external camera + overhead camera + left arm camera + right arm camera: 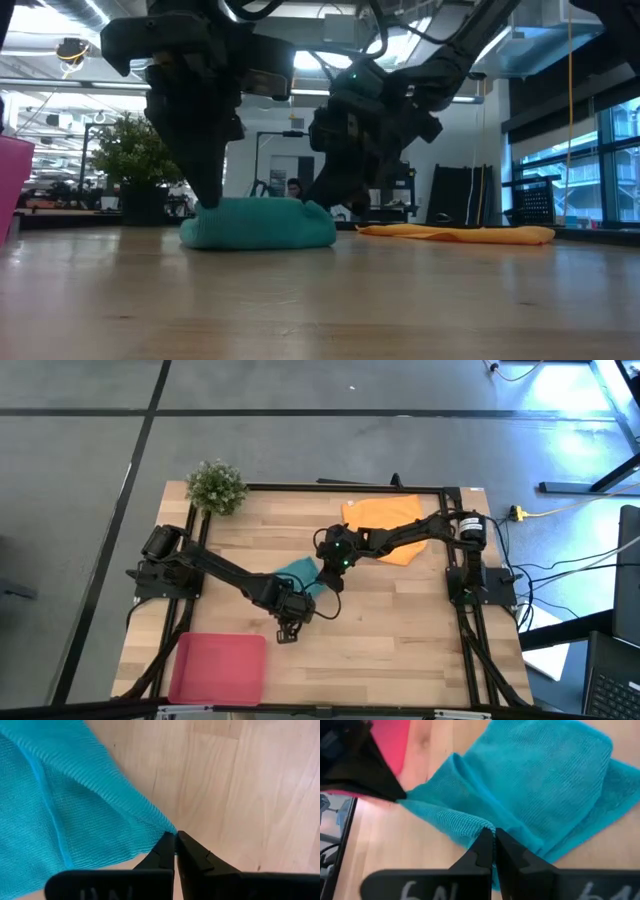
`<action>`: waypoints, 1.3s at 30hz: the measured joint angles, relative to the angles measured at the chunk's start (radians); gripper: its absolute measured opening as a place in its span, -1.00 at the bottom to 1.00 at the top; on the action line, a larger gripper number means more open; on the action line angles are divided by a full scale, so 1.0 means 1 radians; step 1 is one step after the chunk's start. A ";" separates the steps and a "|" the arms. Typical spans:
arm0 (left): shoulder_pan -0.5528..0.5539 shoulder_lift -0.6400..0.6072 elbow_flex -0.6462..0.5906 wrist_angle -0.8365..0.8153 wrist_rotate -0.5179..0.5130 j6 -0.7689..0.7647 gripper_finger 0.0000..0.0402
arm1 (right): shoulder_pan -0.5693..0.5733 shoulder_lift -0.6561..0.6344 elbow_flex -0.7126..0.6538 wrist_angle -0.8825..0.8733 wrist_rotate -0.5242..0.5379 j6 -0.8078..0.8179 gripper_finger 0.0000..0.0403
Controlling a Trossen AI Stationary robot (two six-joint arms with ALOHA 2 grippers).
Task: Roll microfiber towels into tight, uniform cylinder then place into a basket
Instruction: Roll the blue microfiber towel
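Note:
The teal towel lies bunched in a low heap on the table's middle; it also shows in the low view. My left gripper is shut on the heap's near-left end, and my right gripper is shut on its right side. The orange towel lies flat at the far right, under my right arm. The red-pink basket stands at the near left with nothing in it. My left gripper pinches a corner of the teal towel between its two fingertips, pointing down from above. The towel spreads away from that corner and lies on the table. My right gripper pinches a raised fold of the teal towel between its two fingertips, slanting down from the table's right. The towel's other parts lie in loose folds on the wood.
A small green potted plant stands at the far left corner. Bare wood lies between the teal towel and the basket and along the near right. A black frame rail runs round the table's edge.

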 joint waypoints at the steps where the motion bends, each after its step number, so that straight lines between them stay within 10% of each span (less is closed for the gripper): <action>1: 0.000 0.000 0.000 0.001 -0.002 0.000 -1.00 | -0.002 0.007 0.000 0.004 0.003 0.000 -0.96; 39: 0.044 -0.007 0.077 -0.239 -0.255 -0.265 -1.00 | -0.006 0.039 0.001 -0.022 0.169 -0.109 -0.96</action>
